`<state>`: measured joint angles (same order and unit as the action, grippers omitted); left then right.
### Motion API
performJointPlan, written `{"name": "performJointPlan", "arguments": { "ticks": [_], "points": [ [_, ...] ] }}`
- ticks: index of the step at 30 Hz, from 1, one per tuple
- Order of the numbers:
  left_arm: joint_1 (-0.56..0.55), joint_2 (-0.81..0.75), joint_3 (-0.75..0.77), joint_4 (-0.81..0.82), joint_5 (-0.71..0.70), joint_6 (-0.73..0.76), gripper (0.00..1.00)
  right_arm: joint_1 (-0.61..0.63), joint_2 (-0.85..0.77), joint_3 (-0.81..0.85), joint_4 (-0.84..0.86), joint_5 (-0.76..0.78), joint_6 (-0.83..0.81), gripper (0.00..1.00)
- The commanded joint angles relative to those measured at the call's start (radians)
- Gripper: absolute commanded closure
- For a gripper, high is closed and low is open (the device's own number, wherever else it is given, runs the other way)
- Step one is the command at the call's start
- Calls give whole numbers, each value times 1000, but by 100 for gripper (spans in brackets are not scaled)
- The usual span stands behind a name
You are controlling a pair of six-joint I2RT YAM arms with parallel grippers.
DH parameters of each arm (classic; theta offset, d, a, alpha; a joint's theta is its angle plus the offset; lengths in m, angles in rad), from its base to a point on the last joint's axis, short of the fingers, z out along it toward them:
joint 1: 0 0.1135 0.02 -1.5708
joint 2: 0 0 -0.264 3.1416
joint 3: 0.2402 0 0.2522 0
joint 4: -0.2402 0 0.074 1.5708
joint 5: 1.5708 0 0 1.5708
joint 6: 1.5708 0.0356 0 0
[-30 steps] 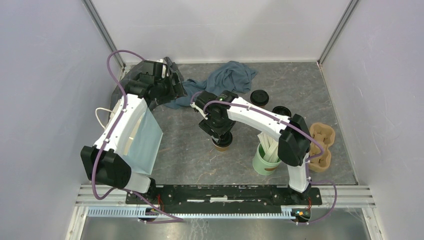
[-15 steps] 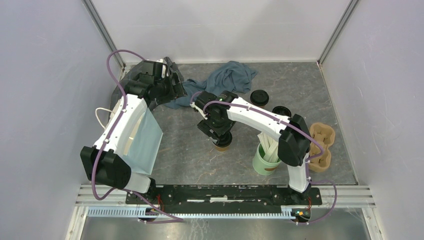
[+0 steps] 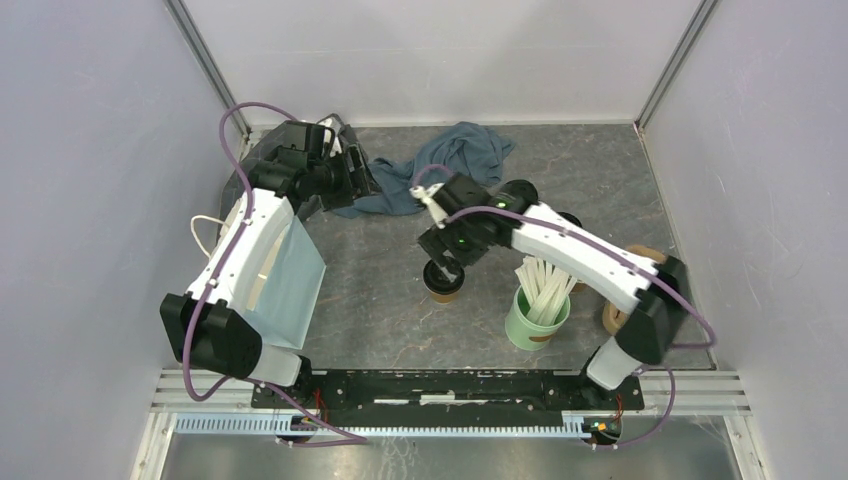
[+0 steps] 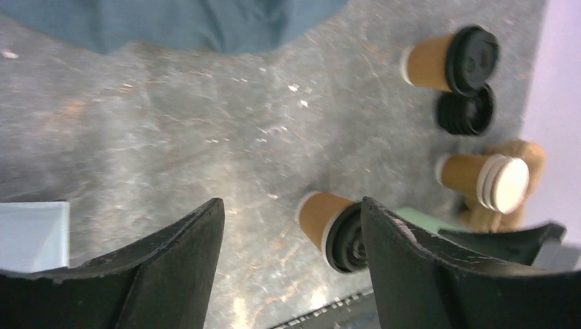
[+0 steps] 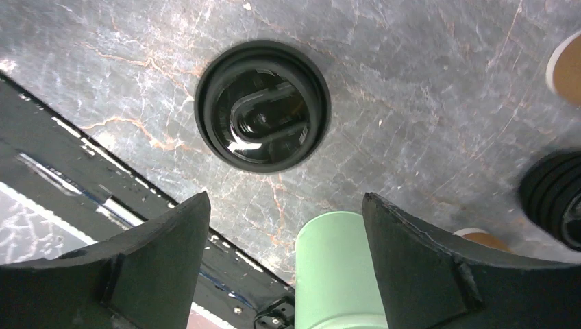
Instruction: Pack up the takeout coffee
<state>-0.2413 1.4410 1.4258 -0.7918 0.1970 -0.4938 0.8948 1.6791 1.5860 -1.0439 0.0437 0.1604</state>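
One takeout coffee cup [image 3: 443, 284], brown with a black sip lid, stands mid-table. My right gripper [image 3: 439, 266] is open just above and behind it, touching nothing. In the right wrist view the lid [image 5: 262, 104] lies ahead of the open gripper [image 5: 284, 205]. A second lidded cup [image 3: 519, 193] stands further back. My left gripper [image 3: 358, 176] is open and empty by the blue cloth at the back left. In the left wrist view the near cup [image 4: 334, 225] shows beside the open gripper [image 4: 291, 205], and the far cup [image 4: 449, 62] shows beyond it.
A green cup of wooden stirrers [image 3: 537, 310] stands right of the near cup. A brown cardboard carrier [image 3: 612, 318] is mostly hidden by my right arm. A blue cloth [image 3: 450, 158] lies at the back. A light blue bag [image 3: 290, 280] stands left. A stack of lidless cups [image 4: 483, 181] and another black lid [image 4: 466, 113] show.
My right arm's elbow has swung out to the right and its gripper has drawn back off the near cup, so the lid now shows. My left gripper shifted slightly right.
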Motion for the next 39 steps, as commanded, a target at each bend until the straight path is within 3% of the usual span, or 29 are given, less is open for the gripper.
{"name": "performJointPlan", "arguments": {
  "ticks": [1, 7, 14, 17, 21, 31, 39],
  "points": [
    [-2, -12, 7, 19, 268, -37, 24, -135, -181, -188, 160, -153, 36, 15],
    [-80, -28, -162, 135, 528, -138, 23, -345, -301, -481, 492, -549, 124, 21],
    [-136, -63, -381, 219, 519, -261, 33, -431, -220, -525, 687, -797, 184, 25],
    [-170, -44, -438, 281, 544, -297, 42, -435, -167, -494, 681, -826, 159, 26],
    [-209, -18, -458, 335, 522, -320, 46, -435, -118, -464, 651, -827, 124, 29],
    [-237, 29, -469, 336, 441, -312, 63, -435, -79, -437, 594, -807, 79, 34],
    [-251, 57, -458, 299, 409, -272, 61, -434, -64, -449, 579, -798, 57, 38]
  ]
}}
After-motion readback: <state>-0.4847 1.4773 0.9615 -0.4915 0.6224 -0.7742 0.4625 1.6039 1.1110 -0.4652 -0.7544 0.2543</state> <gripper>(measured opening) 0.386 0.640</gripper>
